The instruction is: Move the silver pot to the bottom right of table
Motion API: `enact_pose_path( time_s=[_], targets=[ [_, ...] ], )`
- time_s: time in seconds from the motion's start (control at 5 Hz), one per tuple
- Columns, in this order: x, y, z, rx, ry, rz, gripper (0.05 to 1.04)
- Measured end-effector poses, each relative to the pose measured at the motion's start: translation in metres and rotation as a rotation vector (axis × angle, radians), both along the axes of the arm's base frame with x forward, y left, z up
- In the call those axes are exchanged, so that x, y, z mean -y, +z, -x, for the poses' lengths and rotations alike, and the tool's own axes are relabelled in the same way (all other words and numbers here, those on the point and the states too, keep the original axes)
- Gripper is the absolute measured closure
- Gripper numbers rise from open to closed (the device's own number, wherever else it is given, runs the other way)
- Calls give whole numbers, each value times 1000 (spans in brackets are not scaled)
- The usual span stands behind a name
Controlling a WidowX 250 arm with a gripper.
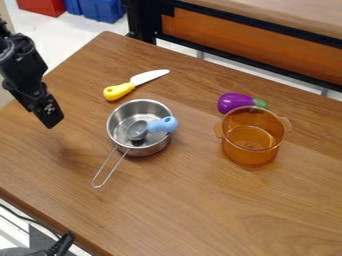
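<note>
The black gripper (50,116) hangs over the left part of the table (180,210), to the left of the silver pot and apart from it. The silver pot (148,148) stands upright left of the middle, its wire handle pointing down and to the left. Inside the pot lies a small scoop (137,131) with a light blue handle (162,124) that leans on the pot's right rim.
A knife (120,91) with a yellow handle lies behind the pot. To the right stands a transparent orange pot (251,156), with a purple eggplant (234,102) just behind it. The table's front left edge runs down toward the bottom.
</note>
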State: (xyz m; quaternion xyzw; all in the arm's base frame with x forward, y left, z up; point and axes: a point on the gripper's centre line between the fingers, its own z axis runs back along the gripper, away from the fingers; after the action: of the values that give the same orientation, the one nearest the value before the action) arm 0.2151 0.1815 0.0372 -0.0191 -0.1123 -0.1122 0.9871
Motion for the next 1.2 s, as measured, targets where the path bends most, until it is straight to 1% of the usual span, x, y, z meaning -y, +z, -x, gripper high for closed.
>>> enact_pose_path(
  time_s=[0.2,0.4,0.6,0.8,1.0,1.2],
  targets=[
    [2,-7,2,-22,12,18,87],
    [10,-9,-6,-111,164,59,87],
    [19,-4,-17,-197,404,105,87],
    [27,-10,-30,-166,610,94,87],
    [35,-27,-35,-167,682,77,87],
    [38,-40,-38,-176,711,86,87]
  ],
)
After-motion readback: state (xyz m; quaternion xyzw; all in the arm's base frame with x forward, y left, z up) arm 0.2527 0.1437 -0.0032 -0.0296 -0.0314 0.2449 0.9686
